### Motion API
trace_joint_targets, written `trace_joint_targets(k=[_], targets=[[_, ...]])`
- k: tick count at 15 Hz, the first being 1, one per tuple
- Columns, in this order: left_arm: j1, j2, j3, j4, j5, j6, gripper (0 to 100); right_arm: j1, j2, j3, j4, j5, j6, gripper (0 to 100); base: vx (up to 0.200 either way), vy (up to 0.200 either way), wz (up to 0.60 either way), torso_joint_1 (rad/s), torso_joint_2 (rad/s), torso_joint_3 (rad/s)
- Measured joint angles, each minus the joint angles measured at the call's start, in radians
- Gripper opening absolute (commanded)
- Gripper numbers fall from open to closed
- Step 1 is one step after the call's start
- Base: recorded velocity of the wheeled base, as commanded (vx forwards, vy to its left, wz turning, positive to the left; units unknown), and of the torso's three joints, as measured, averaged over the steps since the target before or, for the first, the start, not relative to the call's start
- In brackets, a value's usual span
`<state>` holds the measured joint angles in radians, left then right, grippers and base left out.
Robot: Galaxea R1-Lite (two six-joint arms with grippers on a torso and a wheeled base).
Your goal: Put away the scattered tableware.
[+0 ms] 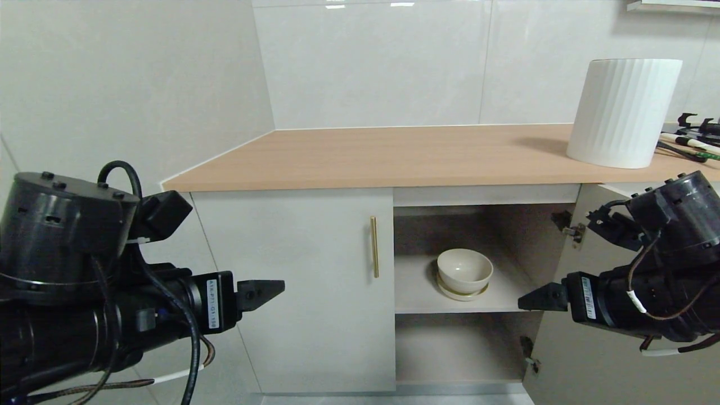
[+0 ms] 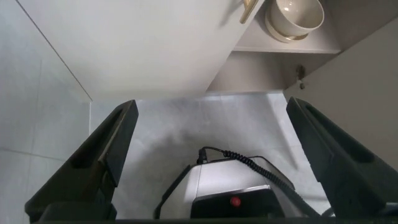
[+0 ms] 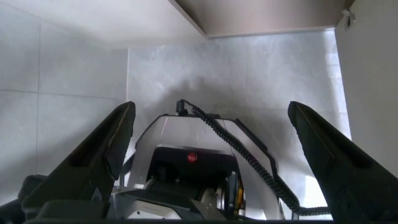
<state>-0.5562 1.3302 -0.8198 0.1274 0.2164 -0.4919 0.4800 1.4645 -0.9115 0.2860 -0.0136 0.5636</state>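
Note:
A cream bowl (image 1: 464,271) sits on a small gold-rimmed plate (image 1: 462,292) on the upper shelf (image 1: 416,287) of the open cabinet; the bowl (image 2: 300,17) shows in the left wrist view too. My left gripper (image 1: 261,295) hangs in front of the closed left door, well left of the bowl, open and holding nothing, as its fingers (image 2: 112,149) stand wide apart. My right gripper (image 1: 540,298) is just right of the shelf, beside the open door, open and holding nothing, with its fingers (image 3: 109,146) spread.
The left cabinet door (image 1: 304,287) is closed, with a gold handle (image 1: 374,254). The right door (image 1: 596,349) stands open. On the wooden countertop (image 1: 365,154) stands a white ribbed container (image 1: 621,112), with utensils (image 1: 689,143) at the far right. The lower shelf (image 1: 455,349) is bare.

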Motion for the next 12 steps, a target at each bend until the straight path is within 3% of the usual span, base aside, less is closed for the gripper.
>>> trace_joint_targets(k=[1, 4, 12], targets=[[0.0, -0.001, 0.0, 0.0, -0.002, 0.0, 100, 0.001, -0.003, 0.002, 0.0, 0.0, -0.001, 100, 0.0, 0.0, 0.0, 0.0, 0.0, 0.0], [-0.004, -0.003, 0.002, 0.013, -0.04, -0.002, 100, 0.011, -0.004, 0.013, 0.001, -0.002, -0.003, 100, -0.2, 0.0, 0.0, 0.004, 0.0, 0.004], [-0.007, -0.003, 0.003, 0.021, -0.043, -0.001, 100, 0.023, -0.007, 0.019, 0.002, -0.006, -0.004, 100, -0.2, 0.0, 0.0, 0.004, 0.0, 0.002]])
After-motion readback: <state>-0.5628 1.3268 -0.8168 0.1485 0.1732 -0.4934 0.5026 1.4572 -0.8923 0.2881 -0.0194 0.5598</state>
